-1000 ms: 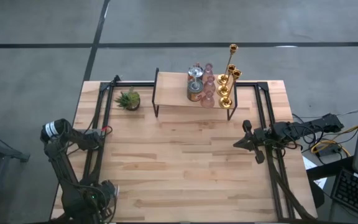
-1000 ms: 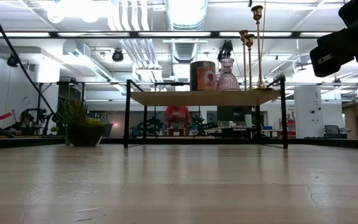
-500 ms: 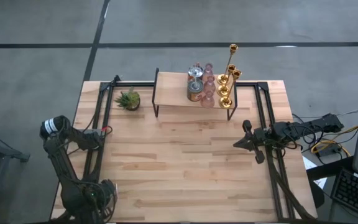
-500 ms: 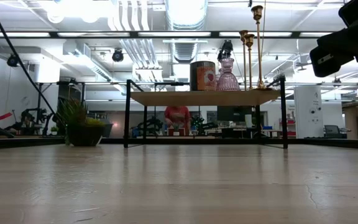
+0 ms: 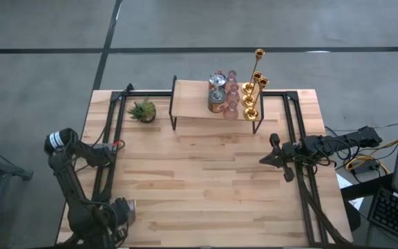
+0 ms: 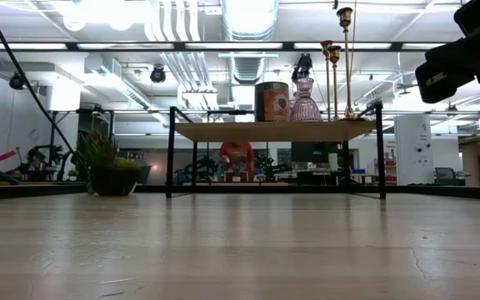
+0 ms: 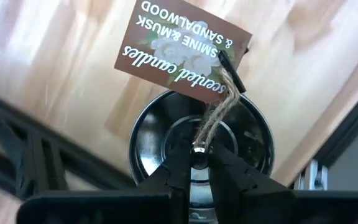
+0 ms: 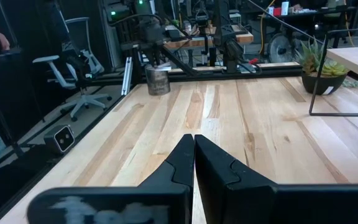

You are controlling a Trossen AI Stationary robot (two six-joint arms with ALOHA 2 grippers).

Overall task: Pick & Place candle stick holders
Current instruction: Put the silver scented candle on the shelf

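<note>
Beneath left end effector [image 7: 197, 149]: a dark round candle jar [image 7: 201, 140] with a twine-tied scented-candle tag [image 7: 182, 53], standing on the table [image 5: 206, 173].
Left end effector state: its fingers are pinched in on the small knob at the jar's centre, where the twine is tied.
Right end effector [image 8: 194, 138]: closed on nothing, waiting above bare table.
Holders' place: all well beyond both end effectors, bunched on the raised shelf [image 5: 192, 104] ahead of the right one.
Gold holders [image 5: 254, 86]: probably stiff metal, tall and top-heavy. They are best taken low on the stem, just above the base.
Pink glass holders [image 5: 231, 93]: likely fragile and slick, so a gentle squeeze at the narrow waist would suit them.
Lidded candle jars on the shelf: squat and likely steady, and could be taken across the rim or body.
Crowding: the holders stand touching or just beside one another, so fingers entering may knock a neighbour.
Potted plant [image 5: 143, 110]: sits beside the shelf and is not part of the job.
</note>
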